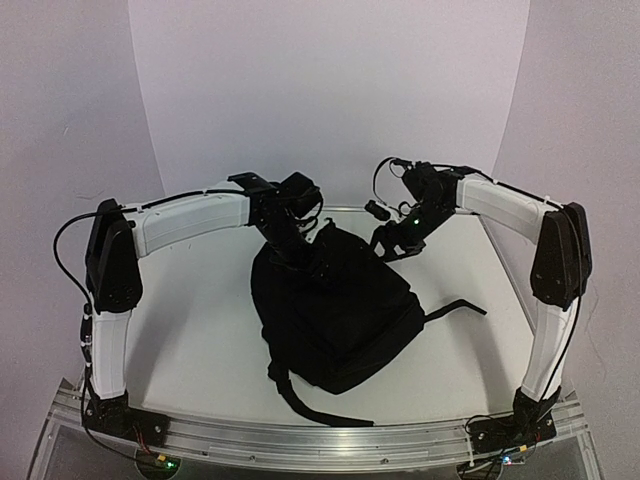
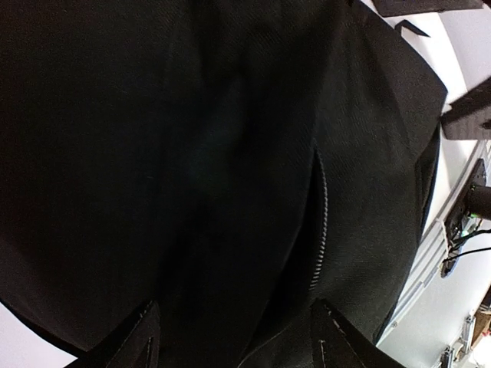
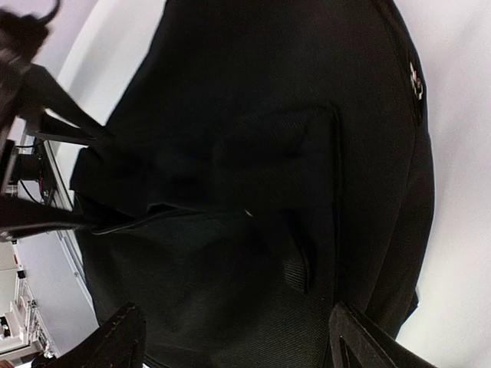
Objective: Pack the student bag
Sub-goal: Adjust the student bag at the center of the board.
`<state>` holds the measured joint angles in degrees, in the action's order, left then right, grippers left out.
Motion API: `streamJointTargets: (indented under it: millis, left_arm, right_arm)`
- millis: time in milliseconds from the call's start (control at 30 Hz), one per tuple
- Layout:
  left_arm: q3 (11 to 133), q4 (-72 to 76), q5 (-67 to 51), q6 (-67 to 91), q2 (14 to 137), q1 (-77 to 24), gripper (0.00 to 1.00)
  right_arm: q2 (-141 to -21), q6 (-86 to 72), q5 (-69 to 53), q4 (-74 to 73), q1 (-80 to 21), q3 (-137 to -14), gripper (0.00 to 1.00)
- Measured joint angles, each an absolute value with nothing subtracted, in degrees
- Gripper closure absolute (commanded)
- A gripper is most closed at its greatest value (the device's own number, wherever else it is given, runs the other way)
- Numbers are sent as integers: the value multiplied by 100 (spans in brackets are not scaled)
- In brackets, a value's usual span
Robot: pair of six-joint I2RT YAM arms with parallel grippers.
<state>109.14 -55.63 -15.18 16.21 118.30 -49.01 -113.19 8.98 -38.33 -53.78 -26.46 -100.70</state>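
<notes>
Black student bag (image 1: 335, 310) rests on white table (image 1: 190, 330).
It lies near the middle, one strap (image 1: 455, 308) trailing right, a second strap (image 1: 310, 405) curling toward the near metal rail (image 1: 330, 437).

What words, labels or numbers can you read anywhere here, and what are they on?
No text can be read in any view.
The student bag shows no readable word, brand or number.
A small pale mark near its edge, in the right wrist view, is too small and blurred to read.
</notes>
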Motion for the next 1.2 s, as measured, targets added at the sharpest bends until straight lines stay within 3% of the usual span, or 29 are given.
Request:
streamJointTargets:
  millis: [133, 300, 467, 767, 1200]
  left_arm:
    - [11012, -5766, -1503, 1474, 11871, -4993, 35]
    - [11662, -6093, -1093, 1365, 12268, -5013, 53]
    - [11820, -6302, -595, 1348, 12462, -5016, 62]
    - [11820, -6422, 107, 1473, 12465, -5017, 99]
    - [11590, -5985, -385, 1099, 11966, -4981, 100]
  right_arm:
    - [-11319, 954, -3813, -5321, -2646, -9755, 19]
    - [-11316, 1028, -3815, -5209, -2646, -9522, 21]
    - [-11316, 1054, -3791, -5137, -2646, -9431, 23]
    - [-11314, 1093, -3718, -5028, -2646, -9269, 27]
    - [-11299, 618, -4662, -5128, -2768, -9123, 35]
